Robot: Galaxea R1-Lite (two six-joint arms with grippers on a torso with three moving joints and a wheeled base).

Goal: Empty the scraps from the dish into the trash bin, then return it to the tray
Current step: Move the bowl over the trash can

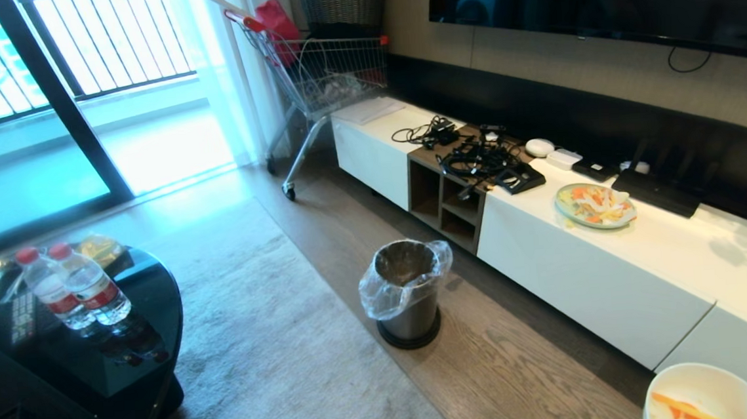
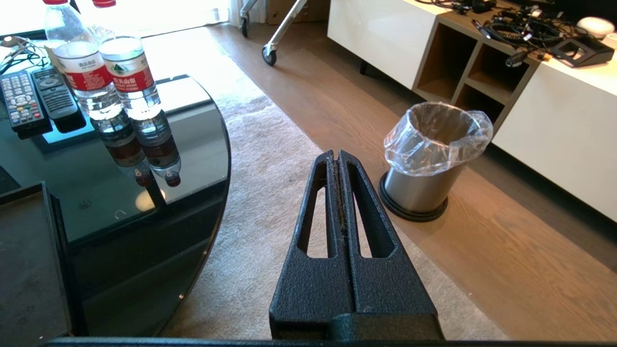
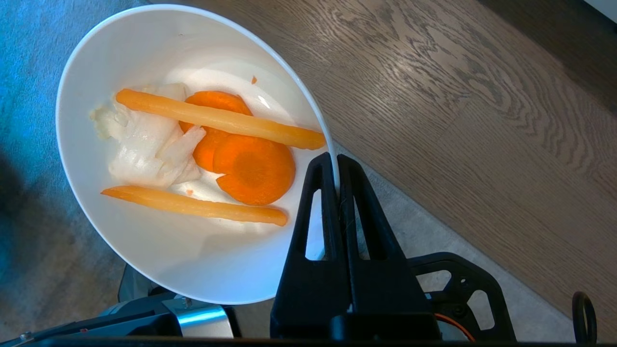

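So you're early on: the right gripper (image 3: 336, 166) pinches the dish (image 3: 144, 231) by its rim, scraps (image 3: 207, 154) inside, well short of the trash bin (image 1: 407, 286), tray (image 2: 29, 260) return pending, left gripper (image 2: 336, 159) closed, idle.

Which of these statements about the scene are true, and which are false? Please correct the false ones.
1. The right gripper pinches the rim of the white bowl. True.
2. The carrot strips and slices already lie in the trash bin. False: they are in the bowl, together with the pale peel; the bin shows no scraps.
3. The left gripper is shut and holds nothing. True.
4. The bin stands on the glossy black table. False: it stands on the wooden floor, beside the white cabinet.
5. Two water bottles stand on the table. True.
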